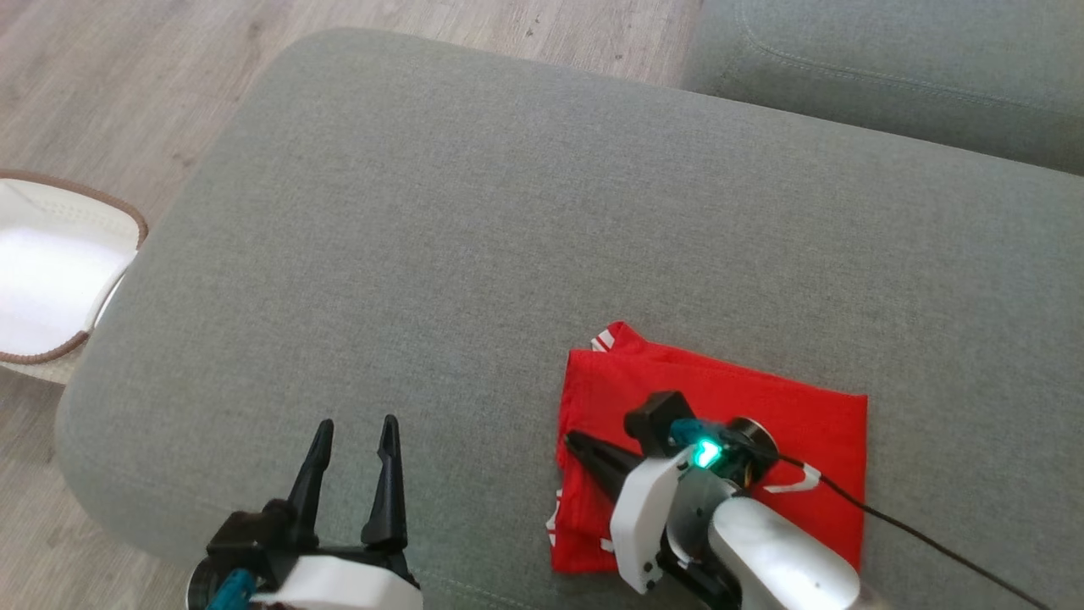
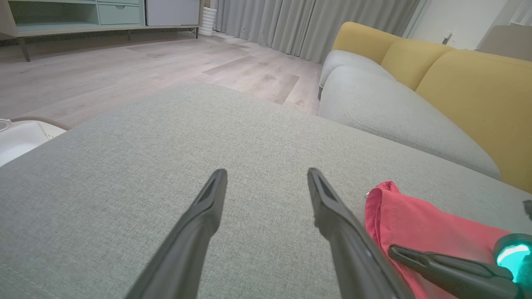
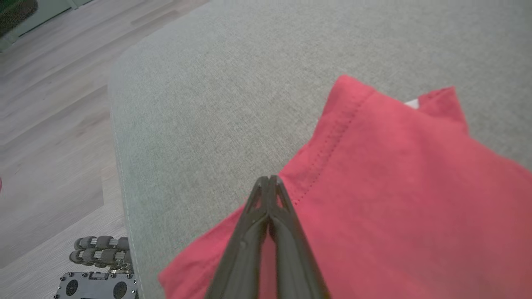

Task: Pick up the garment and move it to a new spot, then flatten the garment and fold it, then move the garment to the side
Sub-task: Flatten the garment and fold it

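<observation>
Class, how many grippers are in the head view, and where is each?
2. The left gripper is open over the cushion, lower left. The right gripper is shut, its tip at the left edge of the red garment.

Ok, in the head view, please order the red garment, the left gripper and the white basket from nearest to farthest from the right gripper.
1. Red garment: under the right gripper.
2. Left gripper: to its left, over the cushion.
3. White basket: far left, beside the cushion.
</observation>
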